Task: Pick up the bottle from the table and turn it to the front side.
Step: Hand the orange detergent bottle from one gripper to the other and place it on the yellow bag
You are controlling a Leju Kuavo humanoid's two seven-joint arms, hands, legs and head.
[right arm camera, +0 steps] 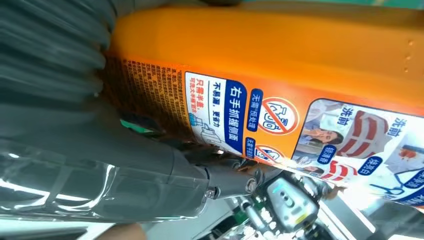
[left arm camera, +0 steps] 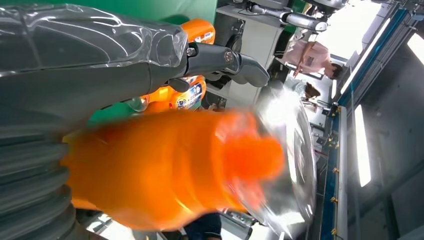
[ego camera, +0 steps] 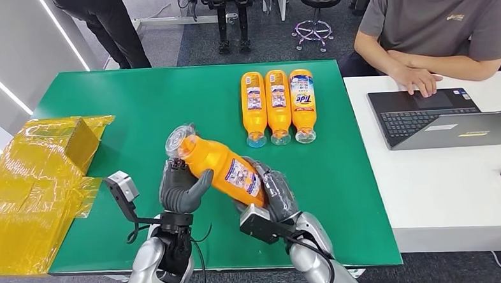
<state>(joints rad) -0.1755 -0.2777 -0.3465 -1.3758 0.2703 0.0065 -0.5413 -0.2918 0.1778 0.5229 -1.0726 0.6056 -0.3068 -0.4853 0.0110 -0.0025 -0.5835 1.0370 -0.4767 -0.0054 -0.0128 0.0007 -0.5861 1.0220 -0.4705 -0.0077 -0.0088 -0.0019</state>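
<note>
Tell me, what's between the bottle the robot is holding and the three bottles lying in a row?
Just bare green table. In the head view, nothing sits between the held bottle and the three bottles.

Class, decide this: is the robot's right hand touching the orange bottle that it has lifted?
Touching. The head view shows the right hand wrapped around the base end of the orange bottle; the right wrist view shows the label pressed against the hand.
</note>
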